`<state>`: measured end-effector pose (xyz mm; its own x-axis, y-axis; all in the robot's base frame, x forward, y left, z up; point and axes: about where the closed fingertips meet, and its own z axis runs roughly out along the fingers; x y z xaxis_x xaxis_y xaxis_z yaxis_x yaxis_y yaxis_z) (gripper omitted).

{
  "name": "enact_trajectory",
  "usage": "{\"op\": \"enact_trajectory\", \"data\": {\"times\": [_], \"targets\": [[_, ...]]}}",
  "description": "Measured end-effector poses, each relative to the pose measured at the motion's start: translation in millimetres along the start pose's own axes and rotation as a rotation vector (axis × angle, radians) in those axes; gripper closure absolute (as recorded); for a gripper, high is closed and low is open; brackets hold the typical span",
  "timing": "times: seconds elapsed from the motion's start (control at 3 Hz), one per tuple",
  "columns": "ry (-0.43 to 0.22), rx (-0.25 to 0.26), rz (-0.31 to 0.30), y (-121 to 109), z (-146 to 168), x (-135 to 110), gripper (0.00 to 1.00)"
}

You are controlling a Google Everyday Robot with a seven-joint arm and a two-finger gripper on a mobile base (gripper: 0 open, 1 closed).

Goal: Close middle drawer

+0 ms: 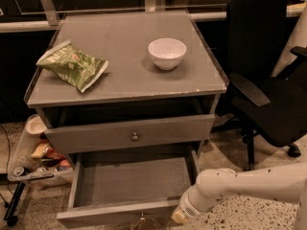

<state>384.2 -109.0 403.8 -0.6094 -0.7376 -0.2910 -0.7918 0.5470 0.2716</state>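
The middle drawer (129, 183) is pulled far out below the cabinet's upper drawer. It is grey and bare inside, and its flat front (115, 215) runs along the bottom edge of the camera view, with a small metal knob (142, 218) at its centre. My white arm (249, 183) reaches in from the right. The gripper (178, 217) is low at the right end of the drawer front, right beside it, and just above the bottom edge of the view.
The upper drawer front (129, 135) with its knob stands slightly out. A chip bag (72, 65) and a white bowl (166, 53) sit on the cabinet top. A black office chair (268, 80) stands to the right. A cart with clutter (36, 159) stands to the left.
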Motion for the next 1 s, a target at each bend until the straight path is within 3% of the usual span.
{"op": "enact_trajectory", "data": {"times": [0.33, 0.67, 1.0], "targets": [[0.007, 0.079, -0.031, -12.7, -2.3, -10.8, 1.0], [0.006, 0.082, -0.032, -12.5, -2.8, -9.6, 1.0], [-0.006, 0.144, -0.046, -23.2, -5.7, -29.1, 1.0]]}}
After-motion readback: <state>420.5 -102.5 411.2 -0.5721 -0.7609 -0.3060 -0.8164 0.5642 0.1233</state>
